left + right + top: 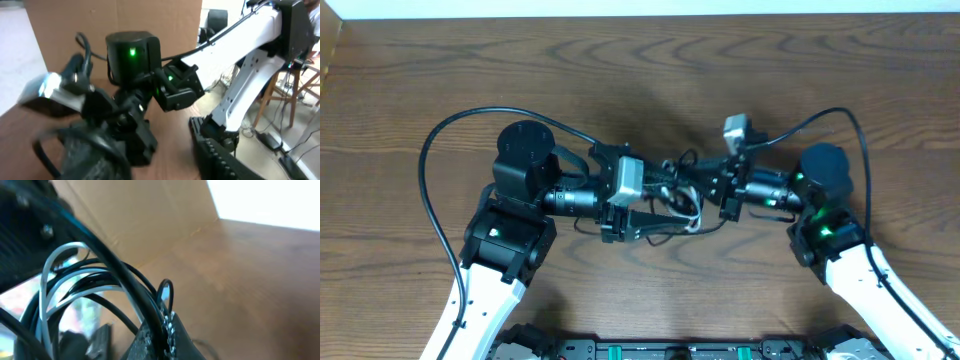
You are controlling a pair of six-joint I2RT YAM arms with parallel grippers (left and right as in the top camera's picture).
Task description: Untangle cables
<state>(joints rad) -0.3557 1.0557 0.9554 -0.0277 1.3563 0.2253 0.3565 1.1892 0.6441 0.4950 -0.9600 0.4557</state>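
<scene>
1. The cables (685, 208) sit in a small knot at the middle of the bench (620, 70), between the two claws. Black loops cross a few white strands (692, 222).
2. Seen from the right wrist, the cables (100, 280) fill the left half of the picture close up. Black cords and pale strands (52, 267) arc together, raised off the wood behind them.
3. The right claw (712, 196) reaches in from the right with its fingers pressed together, pinching a black cord of the bundle. Its fingertips (156, 335) show at the bottom of its own view, and the cord runs down into them.
4. The left claw (650, 218) comes in from the left, just beside the knot.
5. The left wrist view is blurred, but the fingers stand spread. One finger (217, 150) is low on the right and the other low on the left, with a black loop (42, 147) next to it. Whether that loop touches the finger cannot be told.
6. The claws face each other, tip toward tip and near together.
7. The right arm's wrist (132, 55) looms in the left wrist view, a green light glowing on its black housing, with the white arm link (250, 65) behind it.
8. Thicker black arm wires (428, 190) curve out in wide arcs from each arm over the wood.
9. A cardboard wall (140, 220) stands along each side of the bench.
</scene>
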